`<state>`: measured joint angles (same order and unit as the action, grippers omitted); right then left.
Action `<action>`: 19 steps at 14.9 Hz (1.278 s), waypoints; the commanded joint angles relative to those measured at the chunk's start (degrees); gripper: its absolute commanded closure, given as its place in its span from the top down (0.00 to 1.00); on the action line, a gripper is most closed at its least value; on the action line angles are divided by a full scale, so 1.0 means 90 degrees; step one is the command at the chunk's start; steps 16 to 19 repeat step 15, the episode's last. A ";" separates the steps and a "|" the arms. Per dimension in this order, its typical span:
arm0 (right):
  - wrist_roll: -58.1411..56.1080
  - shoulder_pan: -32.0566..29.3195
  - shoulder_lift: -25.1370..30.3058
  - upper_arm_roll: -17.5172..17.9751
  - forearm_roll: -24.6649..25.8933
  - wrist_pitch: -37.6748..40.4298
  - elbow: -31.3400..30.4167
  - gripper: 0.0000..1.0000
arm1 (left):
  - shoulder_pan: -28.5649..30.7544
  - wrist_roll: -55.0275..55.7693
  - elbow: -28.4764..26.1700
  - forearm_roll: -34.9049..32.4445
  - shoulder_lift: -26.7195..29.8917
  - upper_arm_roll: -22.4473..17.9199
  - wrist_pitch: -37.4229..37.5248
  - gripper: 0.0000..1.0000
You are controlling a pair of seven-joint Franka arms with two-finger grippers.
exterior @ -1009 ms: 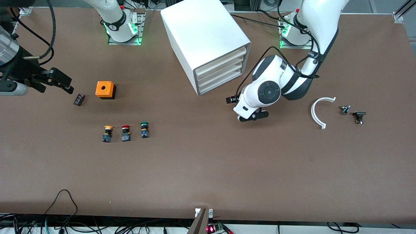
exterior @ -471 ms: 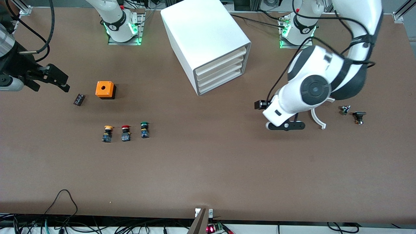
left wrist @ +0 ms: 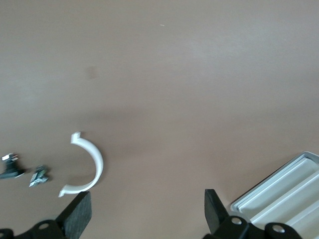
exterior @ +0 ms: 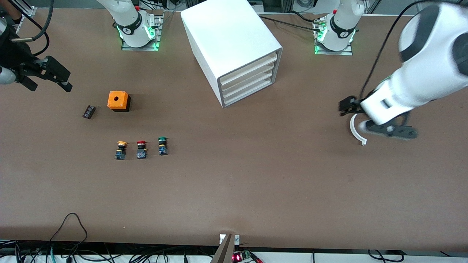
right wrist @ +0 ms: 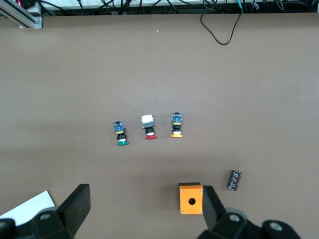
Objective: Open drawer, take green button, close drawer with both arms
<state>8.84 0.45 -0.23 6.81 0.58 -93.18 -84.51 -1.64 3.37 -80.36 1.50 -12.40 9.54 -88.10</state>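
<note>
Left gripper (exterior: 389,129) up over white curved piece (exterior: 355,128) at left arm's end of table; fingers (left wrist: 79,214) spread apart, empty. Right gripper (exterior: 51,76) up over right arm's end, well apart from green button (exterior: 162,145); fingers (right wrist: 75,204) apart, empty. Button on table beside red-capped button (exterior: 141,149) and yellow-capped button (exterior: 120,149). Cabinet (exterior: 234,51) drawers (exterior: 246,78) apparently all shut.

Button (exterior: 162,145) nearer the camera than cabinet (exterior: 234,51); drawers in cabinet
</note>
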 commanded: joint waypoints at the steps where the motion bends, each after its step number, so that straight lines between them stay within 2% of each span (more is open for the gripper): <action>1: -0.0268 -0.0147 0.0173 0.0103 0.0102 0.0012 -0.0151 0.99 | -0.0511 -0.0704 -0.1050 0.0293 0.0820 -0.0933 -0.0182 1.00; 2: -0.0279 -0.0148 0.0153 0.0103 0.0121 0.0002 -0.0122 0.99 | -0.0521 -0.0764 -0.1100 0.0206 0.0850 -0.0972 -0.0221 1.00; 4: -0.0181 -0.0186 0.0066 0.0093 0.0112 0.0012 -0.0122 0.99 | -0.0541 -0.0823 -0.1246 -0.0514 0.1006 -0.0934 -0.0231 1.00; 5: -0.0220 -0.0216 0.0036 0.0045 0.0063 0.0012 -0.0180 0.99 | -0.0541 -0.0872 -0.1469 -0.0557 0.1161 -0.0914 -0.0260 1.00; 6: -0.0249 -0.0216 0.0065 -0.0062 0.0024 0.0002 -0.0277 0.99 | -0.0531 -0.0814 -0.1597 -0.0557 0.1317 -0.0914 -0.0367 1.00; 11: -0.0287 -0.0206 0.0192 -0.0063 0.0014 -0.0056 -0.0425 0.99 | -0.0298 -0.0804 -0.1881 -0.0518 0.1689 -0.0895 -0.0407 1.00; 13: -0.0298 -0.0206 0.0192 -0.0063 0.0014 -0.0056 -0.0434 0.99 | -0.0287 -0.0775 -0.1882 -0.0217 0.1874 -0.0875 -0.0397 1.00; 19: -0.0298 -0.0206 0.0192 -0.0063 0.0014 -0.0066 -0.0425 0.99 | -0.0258 -0.0765 -0.1814 -0.0020 0.1885 -0.0807 -0.0426 1.00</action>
